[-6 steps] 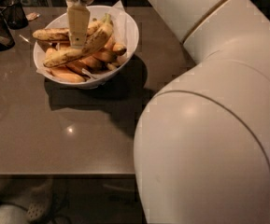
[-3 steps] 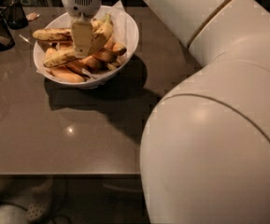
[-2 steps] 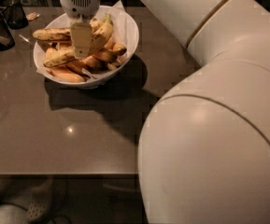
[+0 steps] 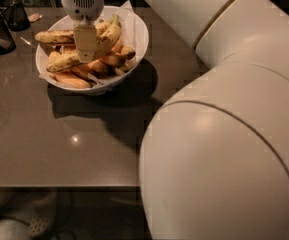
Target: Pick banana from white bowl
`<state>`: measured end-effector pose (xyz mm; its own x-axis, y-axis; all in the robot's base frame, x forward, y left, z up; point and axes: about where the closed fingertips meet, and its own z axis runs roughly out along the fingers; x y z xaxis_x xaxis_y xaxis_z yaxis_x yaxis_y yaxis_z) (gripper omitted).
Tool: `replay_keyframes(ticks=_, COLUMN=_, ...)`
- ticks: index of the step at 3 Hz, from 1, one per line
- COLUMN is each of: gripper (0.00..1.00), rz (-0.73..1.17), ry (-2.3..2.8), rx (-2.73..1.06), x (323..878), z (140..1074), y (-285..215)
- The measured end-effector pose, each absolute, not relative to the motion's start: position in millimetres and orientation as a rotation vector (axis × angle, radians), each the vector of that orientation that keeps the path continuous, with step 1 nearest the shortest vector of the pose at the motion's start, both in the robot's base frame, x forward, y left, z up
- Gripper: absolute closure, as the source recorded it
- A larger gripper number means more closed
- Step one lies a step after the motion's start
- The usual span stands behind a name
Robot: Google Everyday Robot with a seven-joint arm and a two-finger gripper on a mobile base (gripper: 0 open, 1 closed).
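- The pincer (image 4: 85, 51) is seen down inside the white bowl (image 4: 140, 44), near the bench's far left corner; whether it is apart or clamped cannot be told.
- The banana (image 4: 109, 34) is laid across the pile, right behind the pincer, stem towards the far edge.
- The grasp is judged to be the step in hand; a firm hold and a straight lift clear of the rim are called for next.
- Speckled yellow peel and a long thick curve are noted, with stubby orange bananas (image 4: 109, 60) beneath, crinkled white paper (image 4: 129, 11) lining the glossy bowl, and a smooth grey bench (image 4: 59, 134).
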<state>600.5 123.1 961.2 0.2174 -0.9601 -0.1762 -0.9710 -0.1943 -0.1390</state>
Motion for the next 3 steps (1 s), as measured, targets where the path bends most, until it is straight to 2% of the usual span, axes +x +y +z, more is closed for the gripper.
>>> replay_keyframes(ticks=2, gripper=0.51, rz=0.053, ry=1.845, rx=-2.294, x=610.8, z=949.7, y=122.8)
replay_keyframes(ticks=3, gripper=0.7, rz=0.074, ry=1.847, rx=-2.318, x=611.1, z=937.6, y=124.5)
